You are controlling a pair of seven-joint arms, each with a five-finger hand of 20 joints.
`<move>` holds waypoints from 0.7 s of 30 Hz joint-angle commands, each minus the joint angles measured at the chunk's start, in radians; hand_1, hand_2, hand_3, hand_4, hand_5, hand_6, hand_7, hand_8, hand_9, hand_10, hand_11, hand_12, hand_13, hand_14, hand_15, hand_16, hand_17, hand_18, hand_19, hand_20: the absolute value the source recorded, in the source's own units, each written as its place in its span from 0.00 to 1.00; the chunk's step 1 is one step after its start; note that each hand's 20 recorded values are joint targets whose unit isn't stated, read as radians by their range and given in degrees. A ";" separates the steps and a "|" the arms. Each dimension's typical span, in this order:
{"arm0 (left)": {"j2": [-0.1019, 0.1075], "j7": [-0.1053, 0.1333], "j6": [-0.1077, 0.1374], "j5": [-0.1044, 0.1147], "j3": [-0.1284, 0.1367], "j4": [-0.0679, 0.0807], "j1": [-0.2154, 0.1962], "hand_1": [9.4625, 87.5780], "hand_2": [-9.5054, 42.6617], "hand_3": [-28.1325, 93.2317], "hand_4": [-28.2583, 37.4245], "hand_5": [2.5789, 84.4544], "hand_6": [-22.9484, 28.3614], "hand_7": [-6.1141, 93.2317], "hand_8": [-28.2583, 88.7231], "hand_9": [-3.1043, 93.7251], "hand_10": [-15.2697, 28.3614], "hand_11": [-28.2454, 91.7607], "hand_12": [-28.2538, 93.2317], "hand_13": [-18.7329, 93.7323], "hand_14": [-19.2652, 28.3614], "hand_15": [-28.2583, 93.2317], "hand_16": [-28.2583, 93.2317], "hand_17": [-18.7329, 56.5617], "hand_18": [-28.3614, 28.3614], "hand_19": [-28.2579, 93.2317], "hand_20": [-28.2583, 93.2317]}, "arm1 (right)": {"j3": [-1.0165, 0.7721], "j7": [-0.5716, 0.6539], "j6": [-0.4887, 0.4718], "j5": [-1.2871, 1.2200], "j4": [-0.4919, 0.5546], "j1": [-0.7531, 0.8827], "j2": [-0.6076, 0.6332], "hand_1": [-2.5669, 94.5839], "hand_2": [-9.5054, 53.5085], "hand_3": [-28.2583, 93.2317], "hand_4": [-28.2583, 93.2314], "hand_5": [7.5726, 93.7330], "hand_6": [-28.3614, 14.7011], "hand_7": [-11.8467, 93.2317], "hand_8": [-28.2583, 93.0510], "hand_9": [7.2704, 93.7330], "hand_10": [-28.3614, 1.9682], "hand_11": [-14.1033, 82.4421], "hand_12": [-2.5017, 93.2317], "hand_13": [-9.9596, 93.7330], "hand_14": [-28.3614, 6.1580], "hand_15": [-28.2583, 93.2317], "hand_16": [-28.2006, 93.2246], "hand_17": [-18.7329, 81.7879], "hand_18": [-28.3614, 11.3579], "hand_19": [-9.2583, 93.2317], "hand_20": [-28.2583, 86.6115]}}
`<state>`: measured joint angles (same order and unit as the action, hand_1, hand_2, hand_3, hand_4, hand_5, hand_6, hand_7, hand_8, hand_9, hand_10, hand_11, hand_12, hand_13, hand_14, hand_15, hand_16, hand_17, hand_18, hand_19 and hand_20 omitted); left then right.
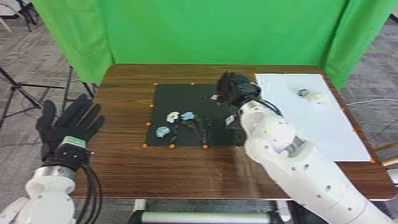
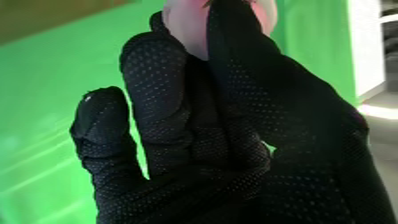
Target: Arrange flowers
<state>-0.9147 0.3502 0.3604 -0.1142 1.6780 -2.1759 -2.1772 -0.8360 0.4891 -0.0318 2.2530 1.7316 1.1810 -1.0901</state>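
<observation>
The right hand (image 1: 236,91), in bumpy black cloth, pinches a smooth, pale pink thing (image 2: 188,32) by the far right corner of the flat, dark mat (image 1: 173,95). White and blue flowers (image 1: 172,117) lie on the mat's left part. Brown wooden table (image 1: 120,150) runs between it and the left hand (image 1: 67,131), open with straight fingers.

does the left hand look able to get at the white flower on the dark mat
Probably yes: the left hand is open with nothing tall between it and the white flower, though pale blue flowers lie close beside it.
</observation>
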 commanded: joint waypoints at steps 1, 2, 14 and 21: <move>-0.005 -0.028 0.002 -0.010 -0.001 -0.003 0.003 0.17 0.44 0.81 0.00 0.46 0.60 0.23 0.16 0.33 0.66 0.42 0.31 0.34 0.68 0.51 0.15 0.17 0.69 0.47 0.29 | 0.042 0.030 -0.039 0.078 -0.026 0.016 -0.037 0.65 0.00 0.81 0.00 0.78 0.62 0.45 0.28 0.79 0.60 0.23 0.30 0.79 0.64 0.69 0.56 0.57 0.17 0.94 0.60; -0.005 -0.027 0.023 -0.009 0.000 -0.009 0.003 0.17 0.44 0.81 0.00 0.46 0.60 0.23 0.16 0.33 0.66 0.42 0.31 0.34 0.68 0.51 0.15 0.17 0.69 0.47 0.29 | 0.044 0.039 -0.048 0.069 -0.027 0.016 -0.042 0.65 0.00 0.81 0.00 0.77 0.62 0.45 0.28 0.78 0.59 0.23 0.30 0.79 0.63 0.69 0.56 0.57 0.16 0.94 0.60; -0.008 -0.009 0.011 0.040 -0.012 -0.003 0.005 0.15 0.47 0.80 0.00 0.46 0.61 0.23 0.16 0.34 0.67 0.42 0.31 0.34 0.69 0.52 0.15 0.17 0.69 0.47 0.29 | 0.053 0.054 -0.018 0.003 -0.080 0.008 -0.091 0.63 0.00 0.81 0.00 0.74 0.61 0.44 0.25 0.76 0.55 0.26 0.27 0.78 0.62 0.69 0.55 0.56 0.15 0.93 0.59; -0.006 -0.010 0.008 0.042 -0.015 0.000 0.013 0.15 0.47 0.81 0.00 0.47 0.61 0.22 0.16 0.34 0.67 0.42 0.31 0.34 0.69 0.51 0.15 0.17 0.70 0.47 0.29 | 0.046 0.052 -0.039 0.012 -0.079 0.019 -0.105 0.63 0.00 0.82 0.00 0.71 0.60 0.41 0.23 0.73 0.53 0.29 0.24 0.77 0.63 0.68 0.55 0.56 0.15 0.92 0.58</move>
<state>-0.9148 0.3431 0.3683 -0.0756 1.6659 -2.1757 -2.1678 -0.7890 0.5364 -0.0650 2.2529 1.6444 1.1925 -1.1753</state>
